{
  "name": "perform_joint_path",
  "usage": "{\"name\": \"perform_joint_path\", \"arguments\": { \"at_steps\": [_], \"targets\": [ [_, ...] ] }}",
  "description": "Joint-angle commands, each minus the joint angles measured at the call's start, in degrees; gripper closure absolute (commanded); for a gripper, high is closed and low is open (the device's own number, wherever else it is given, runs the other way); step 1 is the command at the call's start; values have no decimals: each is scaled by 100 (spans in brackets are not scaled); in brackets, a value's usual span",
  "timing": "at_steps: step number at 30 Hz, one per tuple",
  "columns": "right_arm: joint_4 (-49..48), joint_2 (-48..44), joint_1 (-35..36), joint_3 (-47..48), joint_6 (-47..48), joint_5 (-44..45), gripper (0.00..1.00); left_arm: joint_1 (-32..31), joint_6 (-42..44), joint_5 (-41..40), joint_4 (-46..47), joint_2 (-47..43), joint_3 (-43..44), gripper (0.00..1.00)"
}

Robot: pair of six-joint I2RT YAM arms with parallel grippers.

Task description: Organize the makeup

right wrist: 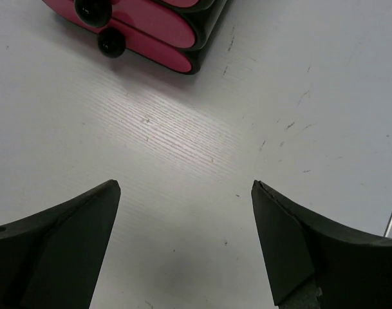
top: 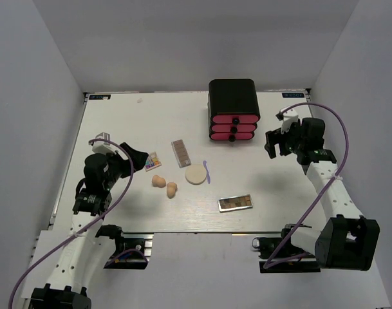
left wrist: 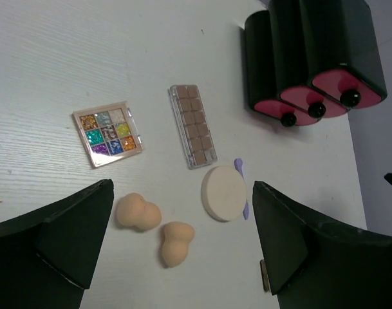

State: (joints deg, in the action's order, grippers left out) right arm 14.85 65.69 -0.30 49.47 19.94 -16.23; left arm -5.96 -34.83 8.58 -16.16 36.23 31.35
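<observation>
The makeup lies mid-table. A tiny colourful palette (top: 153, 161) (left wrist: 107, 132), a slim brown palette (top: 181, 153) (left wrist: 193, 125), a round cream puff (top: 196, 175) (left wrist: 223, 193) on a thin purple stick (top: 206, 171) (left wrist: 240, 170), and two peach sponges (top: 158, 181) (top: 172, 190) (left wrist: 137, 212) (left wrist: 176, 243). A second brown palette (top: 235, 203) lies nearer the front. My left gripper (top: 139, 158) (left wrist: 183, 238) is open and empty, raised left of the sponges. My right gripper (top: 274, 145) (right wrist: 186, 225) is open and empty over bare table right of the drawer box.
A black box with three pink drawers (top: 233, 109) (left wrist: 311, 58) (right wrist: 150, 32), all shut, stands at the back centre. The white table (top: 118, 122) ends at walls left, right and behind.
</observation>
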Motion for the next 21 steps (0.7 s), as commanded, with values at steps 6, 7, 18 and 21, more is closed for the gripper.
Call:
{"name": "perform_joint_path", "arguments": {
  "at_steps": [6,7,18,21],
  "targets": [
    [273,594,21,440,211,-521,11,-46,249,549,-159,130,222,2],
    [273,646,21,475,299,-513,11,-46,240,548,-133,130,213,2],
    [178,1156,29,906,-242,-1787,47,-46,143,952,280,455,-77,6],
    [-403,1393,-5,1046,-1473,-1875,58,-46,152,1049,526,596,-208,12]
  ]
}}
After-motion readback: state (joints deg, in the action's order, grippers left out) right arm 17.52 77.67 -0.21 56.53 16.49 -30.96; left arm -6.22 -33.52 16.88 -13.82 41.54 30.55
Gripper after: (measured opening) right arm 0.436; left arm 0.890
